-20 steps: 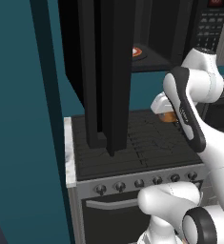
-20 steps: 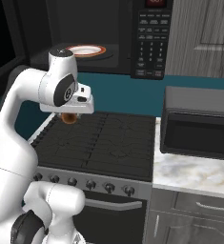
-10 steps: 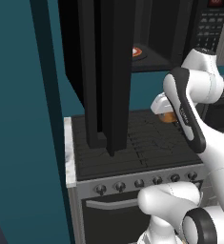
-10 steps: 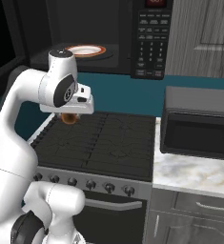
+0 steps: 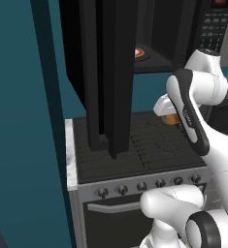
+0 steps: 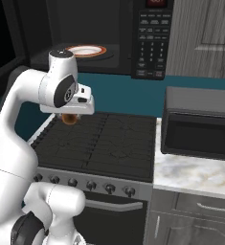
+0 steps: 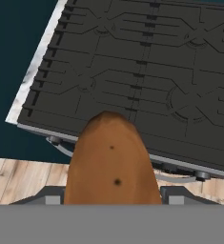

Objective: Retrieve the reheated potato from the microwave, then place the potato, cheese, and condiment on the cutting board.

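The potato [image 7: 112, 162] is shown with a matt brown skin, dotted with dark specks; the stove top [image 7: 147, 76] is rendered in matt black cast grating; pale planked wood is seen on the floor [image 7: 23, 178]; the counter [image 6: 195, 174] is veined, polished marble; the microwave [image 6: 152, 38] is glossy black.

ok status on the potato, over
Gripper shut on potato, held above the stove. Microwave door open, plate inside. Nothing blocking.
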### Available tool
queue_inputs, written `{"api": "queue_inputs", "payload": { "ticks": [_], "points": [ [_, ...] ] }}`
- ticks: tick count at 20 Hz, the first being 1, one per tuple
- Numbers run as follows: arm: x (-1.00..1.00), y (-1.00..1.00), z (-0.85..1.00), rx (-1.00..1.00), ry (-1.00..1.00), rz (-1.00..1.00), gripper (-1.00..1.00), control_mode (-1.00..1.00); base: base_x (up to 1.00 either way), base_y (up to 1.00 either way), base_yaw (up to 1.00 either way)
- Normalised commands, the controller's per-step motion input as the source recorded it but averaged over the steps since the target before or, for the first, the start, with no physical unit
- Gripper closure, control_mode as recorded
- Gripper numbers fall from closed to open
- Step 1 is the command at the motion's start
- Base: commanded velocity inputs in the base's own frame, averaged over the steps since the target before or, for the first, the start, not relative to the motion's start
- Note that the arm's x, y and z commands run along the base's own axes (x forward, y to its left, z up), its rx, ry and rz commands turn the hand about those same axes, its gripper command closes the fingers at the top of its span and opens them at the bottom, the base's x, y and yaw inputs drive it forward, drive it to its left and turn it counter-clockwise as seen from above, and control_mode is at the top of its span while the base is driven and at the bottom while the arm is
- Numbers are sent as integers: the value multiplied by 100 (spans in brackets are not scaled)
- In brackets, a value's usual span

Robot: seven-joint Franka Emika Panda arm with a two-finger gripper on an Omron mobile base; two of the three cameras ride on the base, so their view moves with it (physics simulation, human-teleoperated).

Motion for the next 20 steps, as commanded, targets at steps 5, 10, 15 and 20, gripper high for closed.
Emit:
{"api": "queue_inputs", "payload": {
  "ticks": [5,10,15,20],
  "points": [
    [0,0,0,0,0,0,100,-100,0,0,0],
    [0,0,0,0,0,0,100,-100,0,0,0],
    [0,0,0,0,0,0,100,100,0,0,0],
    [0,0,0,0,0,0,100,100,0,0,0]
  ]
}}
